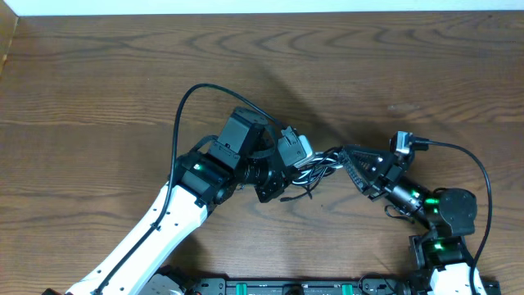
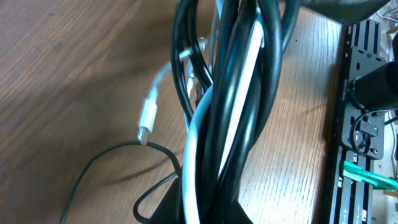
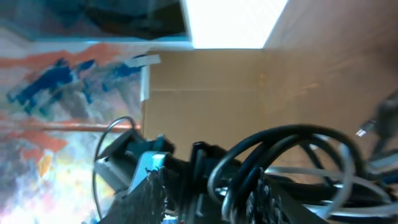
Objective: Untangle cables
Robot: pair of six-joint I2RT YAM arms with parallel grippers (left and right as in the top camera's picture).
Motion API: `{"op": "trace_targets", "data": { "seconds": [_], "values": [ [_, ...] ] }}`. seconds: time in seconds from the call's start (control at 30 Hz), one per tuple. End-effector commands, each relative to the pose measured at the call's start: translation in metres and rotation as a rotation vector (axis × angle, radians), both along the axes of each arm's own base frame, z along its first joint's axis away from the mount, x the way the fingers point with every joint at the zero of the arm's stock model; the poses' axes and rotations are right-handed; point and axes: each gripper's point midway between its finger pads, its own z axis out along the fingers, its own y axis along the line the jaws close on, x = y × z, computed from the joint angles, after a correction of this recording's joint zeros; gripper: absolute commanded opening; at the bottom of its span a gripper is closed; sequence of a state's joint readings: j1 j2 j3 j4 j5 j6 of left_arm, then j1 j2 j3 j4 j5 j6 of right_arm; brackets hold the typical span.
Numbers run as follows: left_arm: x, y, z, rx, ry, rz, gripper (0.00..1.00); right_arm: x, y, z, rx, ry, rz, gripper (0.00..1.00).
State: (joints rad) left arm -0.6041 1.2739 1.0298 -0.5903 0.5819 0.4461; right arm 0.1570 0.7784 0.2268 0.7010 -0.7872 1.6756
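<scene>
As both arms angle inward, left gripper clamps the cables and right gripper is part open beside them.

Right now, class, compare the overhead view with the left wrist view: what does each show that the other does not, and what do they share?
Only overhead: both arms, with the left gripper and right gripper meeting at the cables, and a white strip beyond the table's far edge.
Only left wrist: a silver plug on a pale cord, out to one side of the bundle, and the white cord twisting between black ones.
Both: the tangled black and white cables over the wooden table.
</scene>
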Motion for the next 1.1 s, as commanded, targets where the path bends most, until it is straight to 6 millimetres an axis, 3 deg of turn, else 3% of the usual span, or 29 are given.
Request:
{"op": "trace_targets", "data": {
  "seconds": [0.0,0.27,0.43,0.53,0.63,0.73,0.83,0.9,0.97,1.07],
  "values": [
    [-0.001,-0.004,0.000,-0.015,0.011,-0.027,0.08,0.002,-0.002,0.020,0.026,-0.066,-0.029,0.40],
    [-0.010,-0.019,-0.011,-0.004,0.036,-0.078,0.08,0.001,0.011,0.008,-0.005,-0.056,0.009,0.38],
    [-0.010,-0.027,-0.009,-0.016,0.012,-0.097,0.08,-0.001,0.032,-0.014,-0.035,0.006,0.076,0.31],
    [-0.009,-0.026,-0.009,-0.015,0.005,-0.092,0.08,0.008,0.035,-0.031,-0.090,0.012,0.054,0.29],
    [-0.010,-0.025,-0.009,-0.010,0.012,-0.092,0.08,0.019,0.033,-0.046,-0.105,0.064,0.013,0.31],
    [-0.012,-0.024,-0.010,-0.004,0.021,-0.092,0.08,0.028,0.030,-0.060,-0.120,0.107,-0.019,0.40],
    [-0.013,-0.023,-0.011,-0.002,0.023,-0.093,0.08,0.031,0.031,-0.065,-0.123,0.115,-0.023,0.40],
    [-0.013,-0.023,-0.011,-0.002,0.023,-0.093,0.08,0.033,0.032,-0.053,-0.131,0.020,-0.027,0.24],
    [-0.013,-0.023,-0.011,-0.001,0.024,-0.092,0.08,0.034,0.031,-0.032,-0.187,-0.200,-0.050,0.02],
    [-0.015,-0.021,-0.013,0.012,0.040,-0.091,0.07,0.036,0.028,-0.017,-0.301,-0.436,-0.111,0.01]
  ]
}}
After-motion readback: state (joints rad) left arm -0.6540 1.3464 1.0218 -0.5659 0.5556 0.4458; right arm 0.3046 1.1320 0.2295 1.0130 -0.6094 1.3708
